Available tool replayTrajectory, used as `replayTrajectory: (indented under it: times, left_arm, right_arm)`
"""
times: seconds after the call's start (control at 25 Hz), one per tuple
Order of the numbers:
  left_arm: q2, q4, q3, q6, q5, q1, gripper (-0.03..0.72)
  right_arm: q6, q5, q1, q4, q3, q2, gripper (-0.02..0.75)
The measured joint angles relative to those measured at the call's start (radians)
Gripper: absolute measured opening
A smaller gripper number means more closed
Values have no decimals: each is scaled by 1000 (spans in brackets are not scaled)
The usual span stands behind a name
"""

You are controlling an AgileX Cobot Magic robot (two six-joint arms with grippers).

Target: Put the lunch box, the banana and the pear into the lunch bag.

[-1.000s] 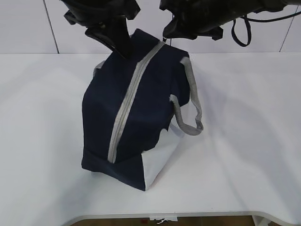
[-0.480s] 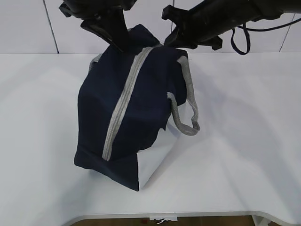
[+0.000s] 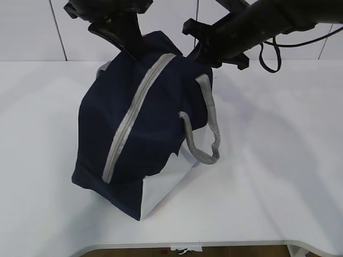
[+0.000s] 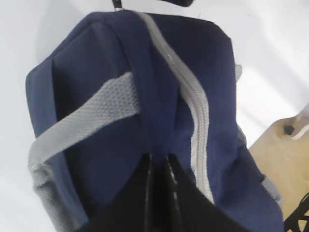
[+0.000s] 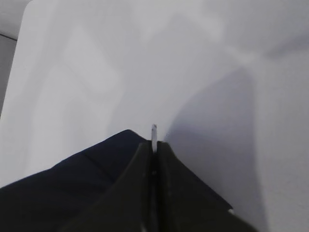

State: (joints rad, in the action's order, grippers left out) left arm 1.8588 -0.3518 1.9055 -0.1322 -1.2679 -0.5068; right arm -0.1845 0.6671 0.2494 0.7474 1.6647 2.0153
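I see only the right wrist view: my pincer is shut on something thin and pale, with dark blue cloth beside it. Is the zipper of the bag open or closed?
Observer: In the exterior view the zipper of the lunch bag is closed along all of its visible length.
Operator: What is the other arm doing?
Observer: The left pincer is shut on a fold of navy fabric just beside the zipper, at the bag's far end.
Operator: And where is the strap handle?
Observer: One grey handle hangs loose down the bag's right side, free of both pincers.
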Motion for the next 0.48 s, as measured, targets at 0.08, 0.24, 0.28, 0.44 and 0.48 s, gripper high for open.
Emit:
replayTrajectory:
  times: [0.08, 0.24, 0.28, 0.44, 0.48]
  left_arm:
    - [0, 10, 0, 0, 0, 0, -3]
    - [2, 28, 0, -2, 0, 0, -3]
    - [2, 28, 0, -2, 0, 0, -4]
    - [4, 11, 0, -2, 0, -4, -4]
    - [4, 4, 0, -2, 0, -6, -4]
  right_arm:
    - [-20, 30, 0, 36, 15, 2, 1]
    - [-39, 62, 0, 63, 48, 4, 1]
    - [-41, 69, 0, 63, 64, 4, 1]
    - [-45, 70, 0, 38, 69, 8, 1]
    - [-45, 73, 0, 32, 69, 14, 1]
